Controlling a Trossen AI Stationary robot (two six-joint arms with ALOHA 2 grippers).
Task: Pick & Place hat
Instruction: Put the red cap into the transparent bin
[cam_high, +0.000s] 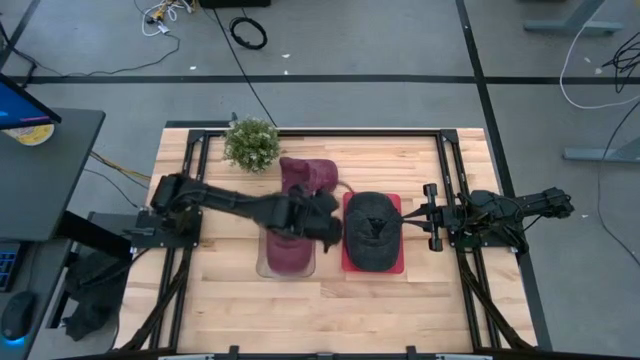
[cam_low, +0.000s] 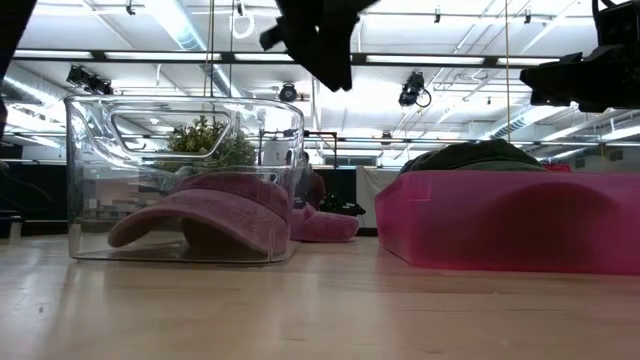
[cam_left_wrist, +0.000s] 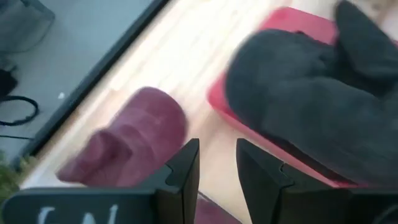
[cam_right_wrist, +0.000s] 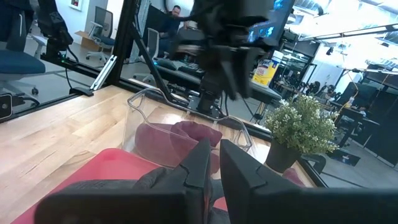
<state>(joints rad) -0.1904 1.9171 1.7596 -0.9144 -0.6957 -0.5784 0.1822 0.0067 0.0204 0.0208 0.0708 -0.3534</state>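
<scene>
Below the left claw (cam_high: 325, 222) — maroon hat (cam_low: 215, 215), in its clear bin (cam_low: 90, 140).

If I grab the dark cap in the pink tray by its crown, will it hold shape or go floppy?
The dark cap looks like soft fabric: in the left wrist view its crown is rumpled, so it will probably fold under the fingers. It is likely light. Its brim looks stiffer and may hang down. It fills the pink tray, so the brim might catch the rim.

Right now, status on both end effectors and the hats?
Left end effector open, empty, above clear plastic bin. Maroon cap in bin, second maroon cap behind on table. Right end effector parked beside black cap in pink tray. Nothing in the way.
</scene>
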